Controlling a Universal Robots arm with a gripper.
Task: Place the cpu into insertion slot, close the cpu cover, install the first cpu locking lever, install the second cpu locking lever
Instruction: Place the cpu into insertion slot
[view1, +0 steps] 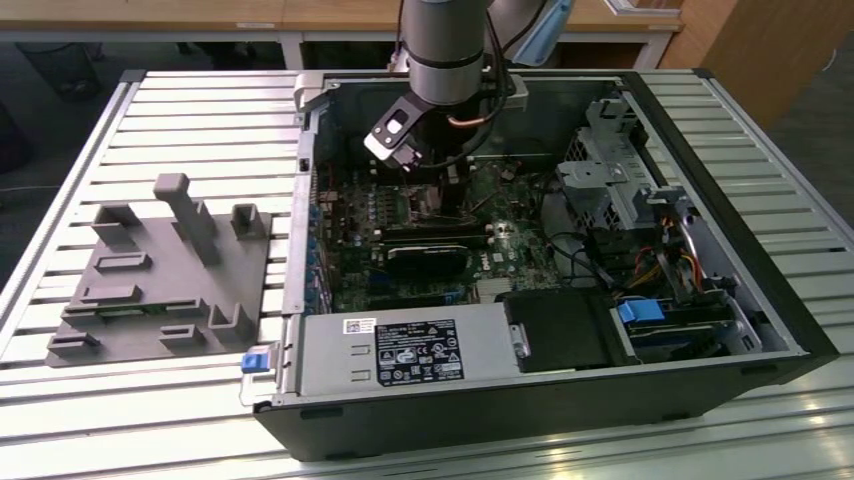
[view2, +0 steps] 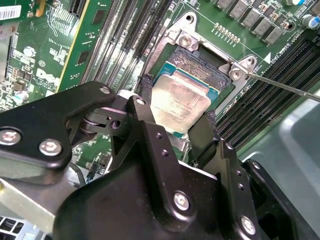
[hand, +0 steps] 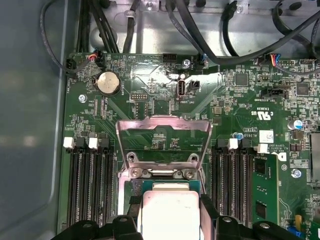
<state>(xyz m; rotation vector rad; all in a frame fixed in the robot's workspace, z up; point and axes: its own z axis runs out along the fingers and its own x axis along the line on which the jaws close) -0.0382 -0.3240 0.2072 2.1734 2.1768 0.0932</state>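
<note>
Silvery-beige cpu (view2: 181, 99) is clamped between the gripper's (view2: 176, 112) black fingers (view2: 209, 132), right over the slot (view2: 200, 62). Can't tell if it's actually seated. The first wrist view catches the cover (hand: 160, 121) flipped up behind it. The exterior view adds the arm (view1: 447, 50) reaching into the case (view1: 534, 410), with a grey fixture (view1: 160, 270) on the exterior view's left.

Exterior view: high, oblique, over the whole computer case (view1: 534, 410). Both my wrist views: close above, sharing insertion slot (view2: 200, 62) and cpu (hand: 171, 215).
</note>
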